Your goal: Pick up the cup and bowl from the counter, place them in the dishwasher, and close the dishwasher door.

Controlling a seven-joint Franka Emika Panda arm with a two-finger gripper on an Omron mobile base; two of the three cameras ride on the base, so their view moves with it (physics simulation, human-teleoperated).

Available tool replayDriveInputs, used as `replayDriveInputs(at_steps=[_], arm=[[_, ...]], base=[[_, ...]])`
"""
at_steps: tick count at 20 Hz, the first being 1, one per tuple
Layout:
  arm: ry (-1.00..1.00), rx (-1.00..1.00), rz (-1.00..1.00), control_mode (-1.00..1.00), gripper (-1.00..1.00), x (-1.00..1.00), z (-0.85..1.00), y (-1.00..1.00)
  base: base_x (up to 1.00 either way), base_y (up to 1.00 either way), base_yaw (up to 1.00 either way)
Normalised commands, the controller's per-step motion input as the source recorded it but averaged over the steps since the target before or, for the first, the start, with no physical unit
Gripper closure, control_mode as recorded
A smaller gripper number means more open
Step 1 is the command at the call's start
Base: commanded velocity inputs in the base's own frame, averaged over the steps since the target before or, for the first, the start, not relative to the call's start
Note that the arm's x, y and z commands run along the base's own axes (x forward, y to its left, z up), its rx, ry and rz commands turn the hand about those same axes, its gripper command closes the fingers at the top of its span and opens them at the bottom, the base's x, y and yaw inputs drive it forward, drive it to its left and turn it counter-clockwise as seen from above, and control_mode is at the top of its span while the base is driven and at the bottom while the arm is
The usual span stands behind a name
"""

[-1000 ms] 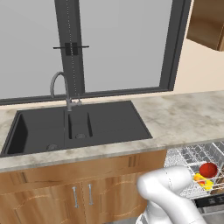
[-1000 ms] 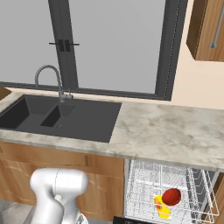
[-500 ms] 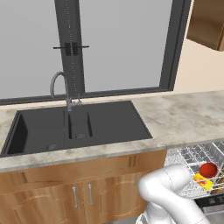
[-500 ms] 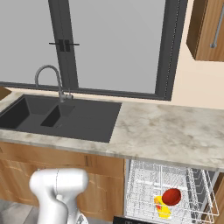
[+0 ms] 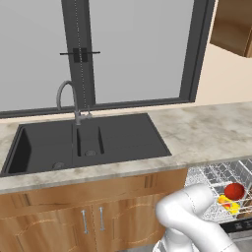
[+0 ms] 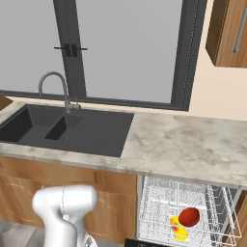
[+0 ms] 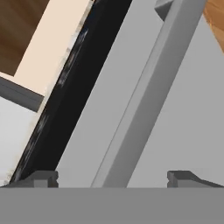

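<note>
Item: dishwasher door [image 7: 113,100]. Your claw [image 7: 113,178], spread wide and empty, straddles its handle bar [image 7: 148,96], which runs lengthwise between the tips.

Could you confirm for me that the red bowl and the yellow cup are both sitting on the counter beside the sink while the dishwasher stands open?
Not quite: the red bowl and the yellow cup are not on the counter but in the white wire rack of the open dishwasher, side by side. The right base view shows this most plainly. The rest holds: the dishwasher stands open.
</note>
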Motion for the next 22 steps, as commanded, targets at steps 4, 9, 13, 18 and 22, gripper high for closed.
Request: replayDriveInputs(at_steps=[4, 9, 13, 18, 22], arm=[[-0.01, -0.01, 0.02, -1.0, -1.0, 0.14, -0.43, -0.09], [-0.05, 0.0, 0.03, -1.0, -1.0, 0.15, -0.19, -0.19], [-0.06, 0.0, 0.02, -1.0, -1.0, 0.21, -0.19, -0.22], [-0.11, -0.01, 0.01, -1.0, -1.0, 0.24, -0.28, -0.17], [-0.2, -0.02, 0.0, -1.0, -1.0, 0.35, -0.15, -0.16]], base=[[0.0, 0.0, 0.0], [0.0, 0.0, 0.0], [0.0, 0.0, 0.0], [0.0, 0.0, 0.0], [0.0, 0.0, 0.0]])
